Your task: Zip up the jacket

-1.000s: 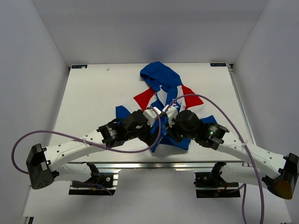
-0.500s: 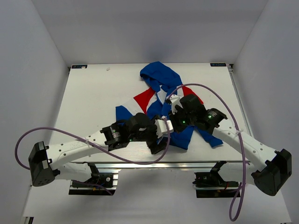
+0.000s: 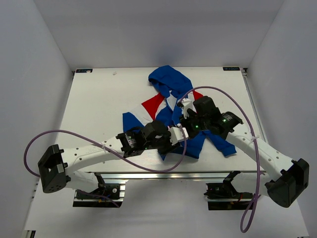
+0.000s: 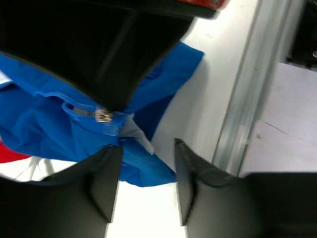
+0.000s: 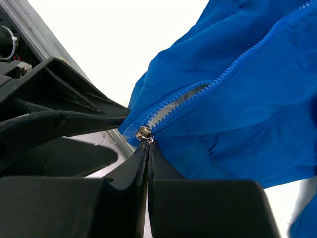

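Observation:
The jacket (image 3: 171,101) lies mid-table, blue hood toward the back, red and white panels below it, blue lower part toward the near edge. My right gripper (image 5: 149,142) is shut on the small metal zipper pull (image 5: 144,132) at the bottom end of the blue zipper; in the top view it (image 3: 188,121) sits over the jacket's lower middle. My left gripper (image 4: 143,151) is open, with the jacket's blue bottom hem (image 4: 141,171) just ahead between its fingers; in the top view it (image 3: 181,135) is right below the right gripper. The zipper pull also shows in the left wrist view (image 4: 103,116).
The white table (image 3: 99,104) ends at an aluminium rail (image 4: 247,99) close to the hem. The two grippers are nearly touching over the jacket's lower part. Purple cables (image 3: 218,94) loop over both arms.
The left gripper has moved right and toward the near edge, down to the hem. The right gripper stayed nearly in place over the jacket's middle. The jacket's lower blue part has stayed about where it was.

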